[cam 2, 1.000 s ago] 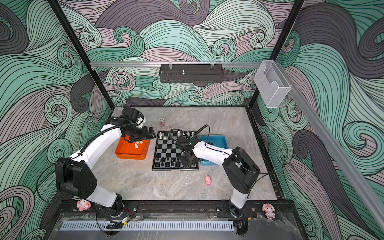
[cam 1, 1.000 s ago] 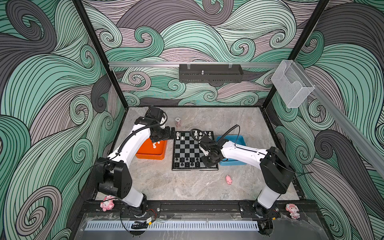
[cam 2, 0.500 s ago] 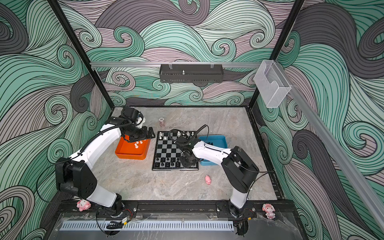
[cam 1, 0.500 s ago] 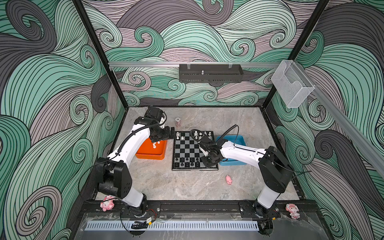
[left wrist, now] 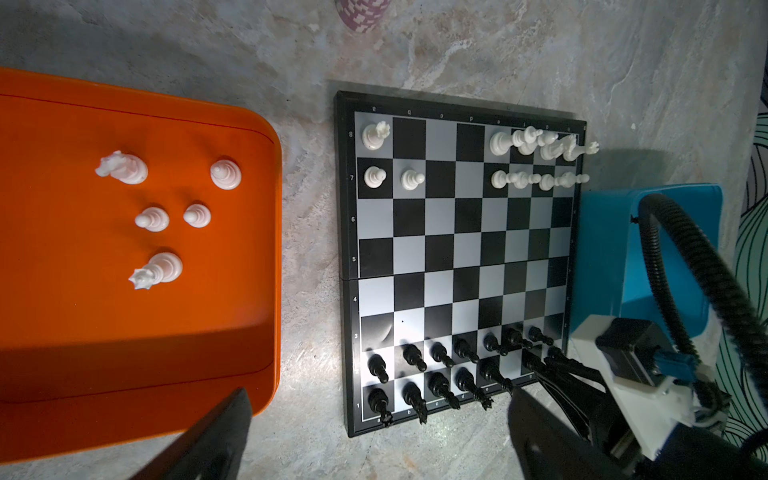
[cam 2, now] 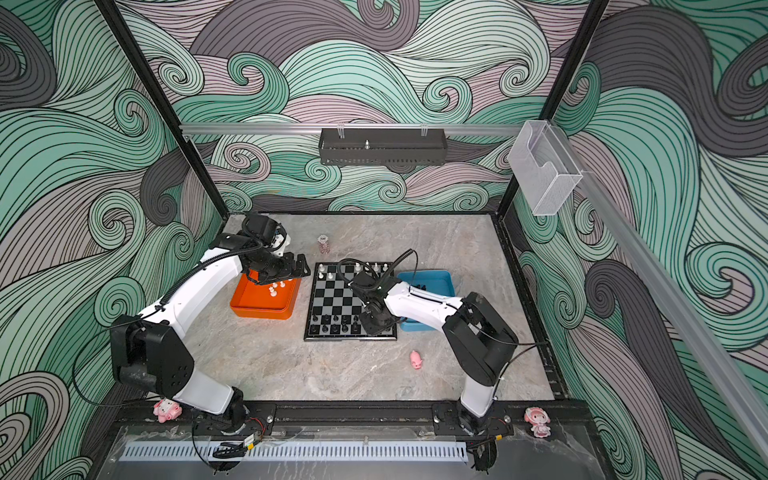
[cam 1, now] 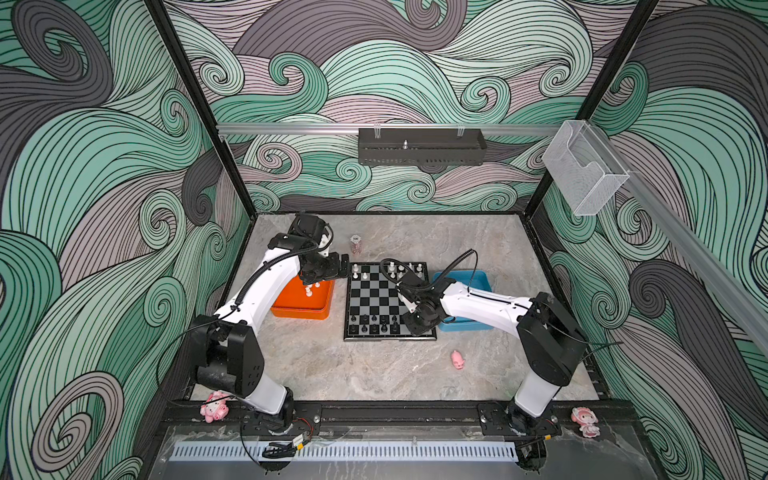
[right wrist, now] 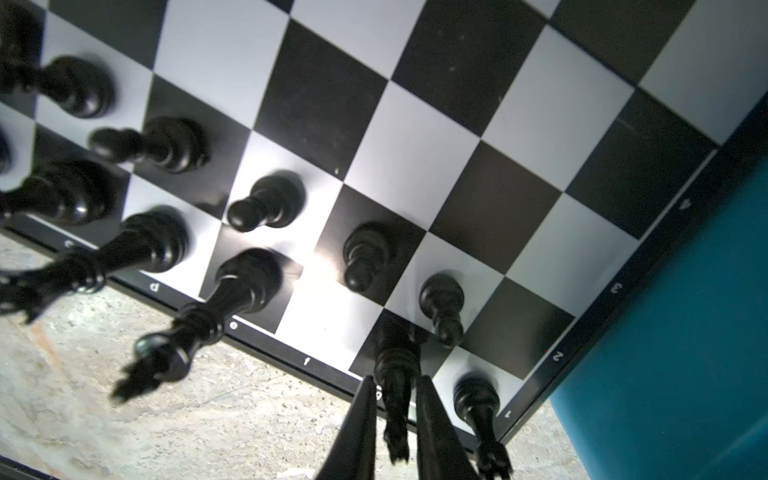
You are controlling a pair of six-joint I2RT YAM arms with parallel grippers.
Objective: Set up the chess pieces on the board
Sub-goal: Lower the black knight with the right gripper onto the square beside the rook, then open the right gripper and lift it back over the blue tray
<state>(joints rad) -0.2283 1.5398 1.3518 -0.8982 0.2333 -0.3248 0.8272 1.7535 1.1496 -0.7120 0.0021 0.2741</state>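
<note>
Black piece: is being flanked, upright on an edge-row square, by the fingers of the right gripper; slivers of board are being shown on both sides of it, so it is not being clamped.
Right gripper jaws: are being held narrowly parted around that piece.
Black chess pieces: are being seen in two rows running away from the right gripper along the same end of the board.
Board: is being overhung at one corner by the right gripper, and is lying between the two grippers.
White chess pieces: some are being seen on the board's end farthest from the right gripper, just beside the left gripper; five more are being seen in the orange tray under the left arm.
Left gripper jaws: are being held wide apart, with nothing between them.
Blue tray: is being crossed by the right arm, just behind the right gripper.
Pink pig: is being seen on the table, near the right gripper, apart from the board.
</note>
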